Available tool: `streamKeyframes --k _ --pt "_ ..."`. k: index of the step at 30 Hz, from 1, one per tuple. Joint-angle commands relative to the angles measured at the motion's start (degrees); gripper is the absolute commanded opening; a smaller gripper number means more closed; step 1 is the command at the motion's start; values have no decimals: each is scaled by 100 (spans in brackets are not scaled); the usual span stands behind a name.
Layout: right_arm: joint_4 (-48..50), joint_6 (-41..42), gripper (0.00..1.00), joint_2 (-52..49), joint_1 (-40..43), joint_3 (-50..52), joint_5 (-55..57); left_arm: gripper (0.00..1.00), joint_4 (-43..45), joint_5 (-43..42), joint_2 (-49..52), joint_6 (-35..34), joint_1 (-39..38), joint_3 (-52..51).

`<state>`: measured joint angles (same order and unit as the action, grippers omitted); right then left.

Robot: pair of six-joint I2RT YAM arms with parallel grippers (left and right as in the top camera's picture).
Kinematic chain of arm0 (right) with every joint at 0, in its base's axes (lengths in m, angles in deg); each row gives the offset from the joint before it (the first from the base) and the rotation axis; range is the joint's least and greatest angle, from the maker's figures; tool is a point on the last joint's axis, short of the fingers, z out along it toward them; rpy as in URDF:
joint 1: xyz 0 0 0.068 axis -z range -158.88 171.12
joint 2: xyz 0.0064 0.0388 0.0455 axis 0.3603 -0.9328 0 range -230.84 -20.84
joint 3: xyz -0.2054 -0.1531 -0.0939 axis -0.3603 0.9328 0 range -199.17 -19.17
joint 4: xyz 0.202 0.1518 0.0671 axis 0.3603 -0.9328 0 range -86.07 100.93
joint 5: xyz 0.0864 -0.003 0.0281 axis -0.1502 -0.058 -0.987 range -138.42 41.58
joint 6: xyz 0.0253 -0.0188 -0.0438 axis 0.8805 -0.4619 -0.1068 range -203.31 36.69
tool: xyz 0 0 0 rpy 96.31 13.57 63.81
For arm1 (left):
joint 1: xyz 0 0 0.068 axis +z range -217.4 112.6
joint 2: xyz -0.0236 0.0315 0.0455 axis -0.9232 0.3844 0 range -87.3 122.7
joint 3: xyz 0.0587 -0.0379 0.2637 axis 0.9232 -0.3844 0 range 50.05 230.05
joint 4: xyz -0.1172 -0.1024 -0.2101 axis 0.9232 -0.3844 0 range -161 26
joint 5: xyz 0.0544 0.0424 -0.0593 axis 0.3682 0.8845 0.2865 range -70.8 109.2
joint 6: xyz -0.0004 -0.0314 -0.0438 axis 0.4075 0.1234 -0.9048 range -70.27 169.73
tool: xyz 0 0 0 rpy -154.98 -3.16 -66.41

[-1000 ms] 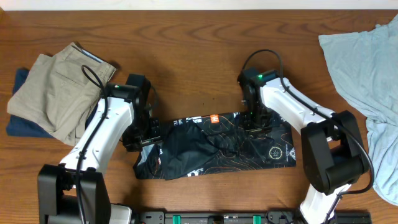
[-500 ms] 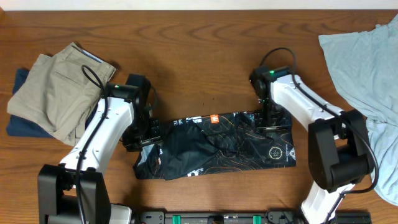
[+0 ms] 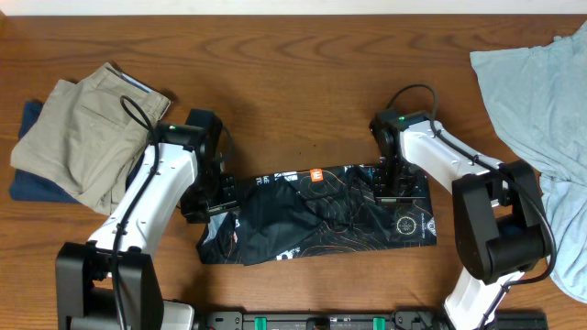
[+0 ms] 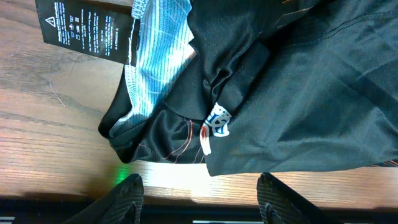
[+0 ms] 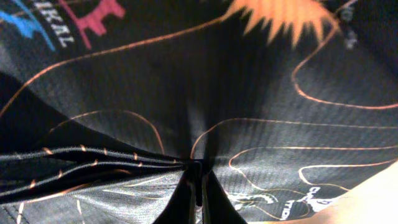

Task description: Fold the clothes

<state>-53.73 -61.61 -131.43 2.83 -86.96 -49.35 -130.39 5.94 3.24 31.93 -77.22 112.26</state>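
- Folded khaki trousers [image 3: 87,133] lie at the upper left of the overhead frame.
- The left gripper [image 4: 202,198] hangs over the left end of the black jersey [image 3: 321,215], jaws spread apart.
- The jersey lies stretched across the lower middle of the table [image 3: 293,73].
- The right gripper [image 5: 198,186] is closed, pinching a pucker of the jersey near its upper right edge.
- A light-blue shirt [image 3: 541,101] fills the right edge.

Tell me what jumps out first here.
The black jersey, bunched into a band in the middle of the overhead view, with the right gripper pinched shut on a pleat of its cloth. The left gripper stands open over the jersey's left end. Folded khaki trousers lie far left, a light-blue shirt far right.
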Motion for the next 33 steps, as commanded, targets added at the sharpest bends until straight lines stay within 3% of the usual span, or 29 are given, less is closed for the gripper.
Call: streamKeyframes --k 1,4,7,11,14,18,21,27,33 --pt "-33 -192 1 146 13 28 -345 60 -33 70 -22 -26 -2 -13" --pt "-72 -553 1 203 11 24 -734 60 -28 70 -22 -26 -2 -13" --pt "-63 -1716 1 330 -39 17 -1978 60 -31 70 -22 -26 -2 -13" --pt "-190 -3381 8 511 -249 17 -3556 61 -13 70 -22 -26 -2 -13" --pt "-223 -3687 16 542 -422 17 -3823 61 -11 70 -22 -28 -2 -13" --pt "-201 -3696 18 542 -542 17 -3790 61 -15 70 -22 -26 -2 -13" --pt "-197 -3591 17 546 -516 11 -3722 68 -15 70 -22 -26 -2 -13" --pt "-201 -2020 18 892 -385 -120 -1770 78 76 118 -22 79 -2 -13" --pt "-195 -1047 23 1615 -302 -122 -492 86 424 118 0 627 -2 -13"
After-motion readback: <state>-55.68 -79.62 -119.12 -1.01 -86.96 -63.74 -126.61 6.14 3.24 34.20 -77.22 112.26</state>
